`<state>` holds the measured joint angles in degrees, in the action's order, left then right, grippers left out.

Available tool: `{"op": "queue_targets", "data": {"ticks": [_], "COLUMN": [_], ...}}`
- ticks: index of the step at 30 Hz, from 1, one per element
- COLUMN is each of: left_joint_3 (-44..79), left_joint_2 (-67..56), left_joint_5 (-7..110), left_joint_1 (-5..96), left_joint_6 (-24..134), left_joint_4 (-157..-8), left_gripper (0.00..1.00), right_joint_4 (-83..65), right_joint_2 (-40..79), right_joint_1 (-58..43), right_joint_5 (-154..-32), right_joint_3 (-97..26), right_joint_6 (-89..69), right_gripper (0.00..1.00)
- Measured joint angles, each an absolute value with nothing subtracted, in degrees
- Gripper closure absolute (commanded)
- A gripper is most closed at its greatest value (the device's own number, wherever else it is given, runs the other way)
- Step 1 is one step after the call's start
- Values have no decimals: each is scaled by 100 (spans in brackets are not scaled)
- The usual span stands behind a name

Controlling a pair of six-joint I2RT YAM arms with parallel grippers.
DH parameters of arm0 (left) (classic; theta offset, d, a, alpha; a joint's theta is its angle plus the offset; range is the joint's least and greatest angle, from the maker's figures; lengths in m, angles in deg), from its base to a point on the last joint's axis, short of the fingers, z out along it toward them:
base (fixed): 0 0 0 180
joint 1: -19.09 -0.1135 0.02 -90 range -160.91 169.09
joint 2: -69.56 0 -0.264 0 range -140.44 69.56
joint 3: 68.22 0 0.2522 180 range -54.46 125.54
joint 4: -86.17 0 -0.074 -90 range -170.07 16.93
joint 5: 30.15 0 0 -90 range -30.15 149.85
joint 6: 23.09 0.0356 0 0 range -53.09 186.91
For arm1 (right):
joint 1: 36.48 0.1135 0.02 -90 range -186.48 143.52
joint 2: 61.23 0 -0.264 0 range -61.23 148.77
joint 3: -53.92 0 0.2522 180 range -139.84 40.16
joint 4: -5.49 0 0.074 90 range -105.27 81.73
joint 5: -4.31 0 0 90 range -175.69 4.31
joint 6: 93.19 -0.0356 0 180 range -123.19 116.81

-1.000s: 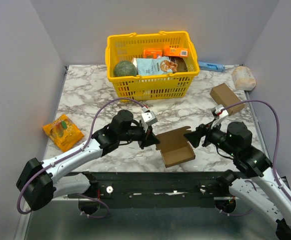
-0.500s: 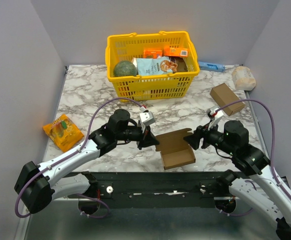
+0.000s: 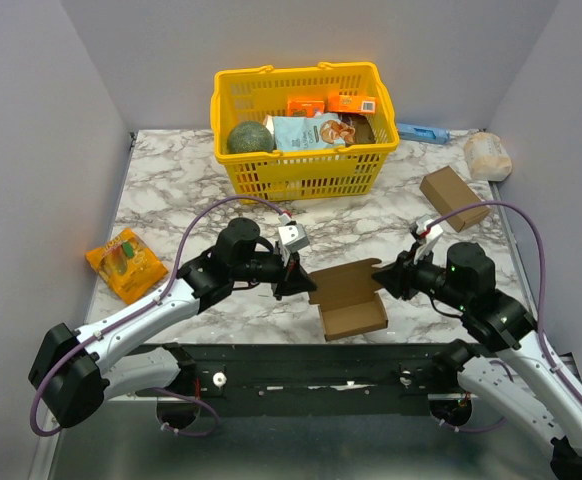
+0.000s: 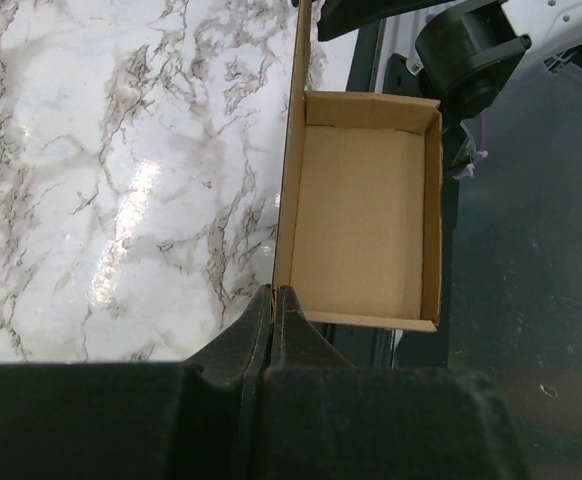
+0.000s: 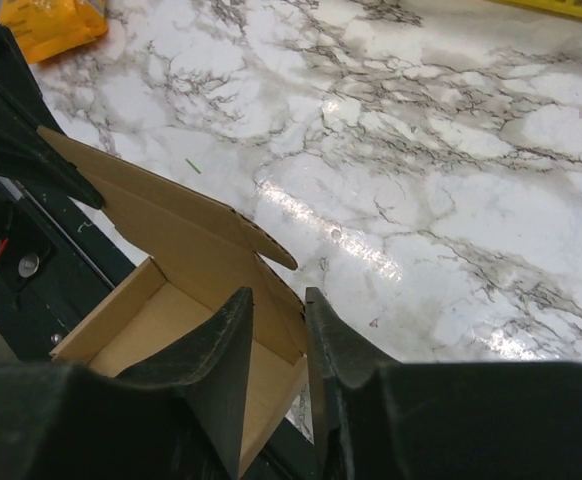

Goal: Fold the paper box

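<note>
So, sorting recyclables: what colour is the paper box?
The paper box is plain brown, clearest from left wrist.

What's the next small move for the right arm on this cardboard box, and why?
Probably close the right gripper onto the paper box wall: its jaws straddle that wall with a gap, while the left gripper is shut on the box's upright panel, steadying it.

I see a robot lab cell: plain grey walls (image 3: 31, 100) around a marble table (image 3: 171, 190), left arm (image 3: 141, 318) and right arm (image 3: 531, 350) bolted to a rail (image 3: 311, 365), basket (image 3: 301, 180) of groceries.
</note>
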<state>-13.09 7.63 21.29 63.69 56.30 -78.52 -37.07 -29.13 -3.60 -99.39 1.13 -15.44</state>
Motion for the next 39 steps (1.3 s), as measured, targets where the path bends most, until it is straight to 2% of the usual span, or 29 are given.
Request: {"op": "queue_targets", "data": {"ticks": [8, 25, 29, 32, 36, 39], "left_joint_3": [-1309, -1309, -1309, -1309, -1299, -1272], "left_joint_2": [756, 684, 660, 649, 649, 651], "left_joint_5": [2131, 1991, 1932, 1932, 2103, 2450], "left_joint_1": [6367, 6347, 6347, 6347, 6347, 6347], "left_joint_6": [5593, 5532, 5527, 5527, 5530, 5495], "left_joint_4": [-7765, -7767, -7809, -7824, -7793, -7737], "left_gripper": [100, 100, 100, 100, 54, 41], "right_joint_4": [-3537, -3099, -2981, -2922, -2890, -2874], "right_joint_2": [-2913, -2942, -2940, -2935, -2931, -2931], "right_joint_1": [-371, -358, -355, -355, -355, -353], "right_joint_5": [-10197, -9980, -9941, -9928, -9917, -9897], "right_joint_3": [257, 550, 612, 638, 657, 675], "right_joint_6": [-1526, -1662, -1664, -1657, -1642, -1649], "right_gripper": [75, 76, 89, 92, 96, 96]}}
